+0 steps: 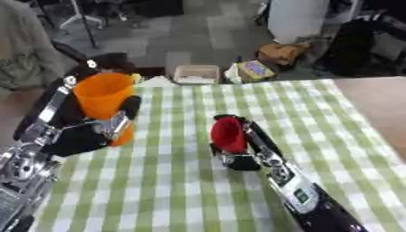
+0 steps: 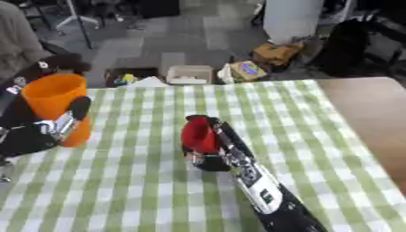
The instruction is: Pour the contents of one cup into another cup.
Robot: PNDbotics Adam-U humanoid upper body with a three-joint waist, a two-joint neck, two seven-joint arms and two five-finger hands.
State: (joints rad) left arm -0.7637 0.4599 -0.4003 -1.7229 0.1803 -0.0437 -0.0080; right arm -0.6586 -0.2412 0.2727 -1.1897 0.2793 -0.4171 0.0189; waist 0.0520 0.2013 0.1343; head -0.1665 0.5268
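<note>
Orange cup (image 1: 103, 96) sat grasped in the left robot hand (image 1: 87, 133); the right robot hand (image 1: 246, 156) grasped the red cup (image 1: 228, 134) (pouring not begun). Next, bring them together.

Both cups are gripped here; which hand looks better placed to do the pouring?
Probably the left hand: it holds the orange cup upright and raised, while the right hand keeps the red cup low by the checked tablecloth.

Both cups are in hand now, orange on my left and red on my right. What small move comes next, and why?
Probably bring the left hand with the orange cup rightward toward the red cup, or the reverse. Both cups are gripped, but a wide strip of checked cloth lies between them, so no pour could land yet. The orange cup is upright; the red one, in the right hand, looks tipped sideways.
</note>
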